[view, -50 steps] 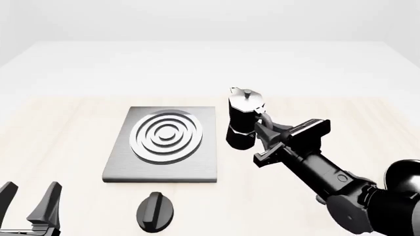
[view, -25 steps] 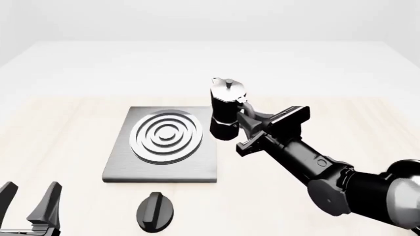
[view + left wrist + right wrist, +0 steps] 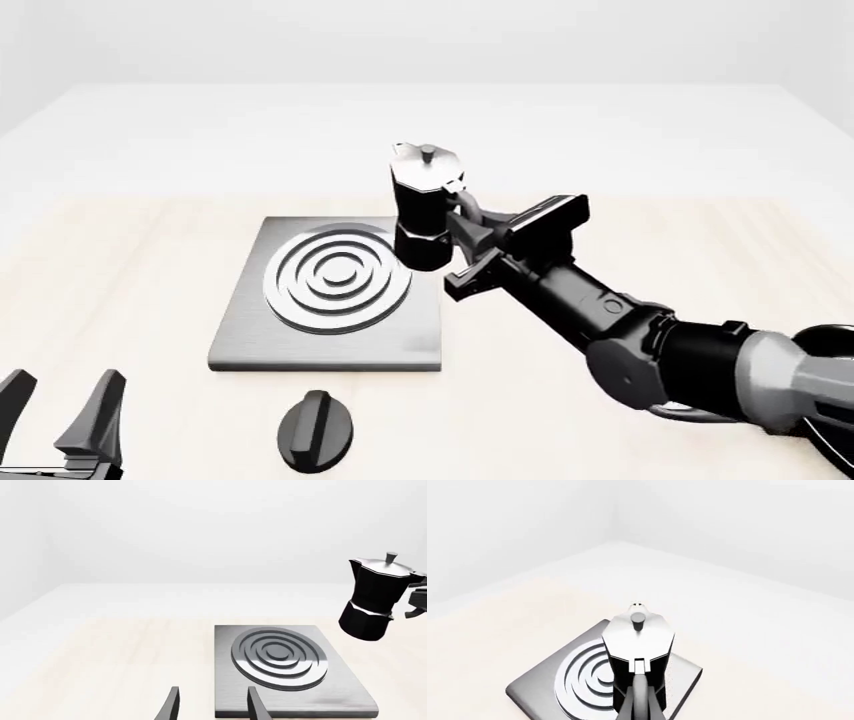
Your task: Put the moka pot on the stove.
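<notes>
**Pot in the air, stove just below**

White walls sit behind a pale wood table, and nothing else crowds the scene.

Your moka pot is up in the air, tipped a little, with its spout pointing away from the arm. In the front view its bottom hangs over the right edge of the stove, not over the rings yet. The left wrist view shows clear space under the pot, so it is not touching the plate.

Your right gripper has the pot by its black side handle. Its jaws are clamped on that handle. That is a good place to hold, because the body is wide and has flat, shiny sides that would likely slip. The pot looks hard and stiff, so it will not bend. It is probably a bit heavy for such a thin handle, and that may be why it tips. Go slow, so it does not swing or twist in the grip.

The burner rings are where the pot should land.

Your left gripper waits near the close edge of the table, with its jaws apart and nothing in them. A black knob lies on the table just in front of the stove.
</notes>
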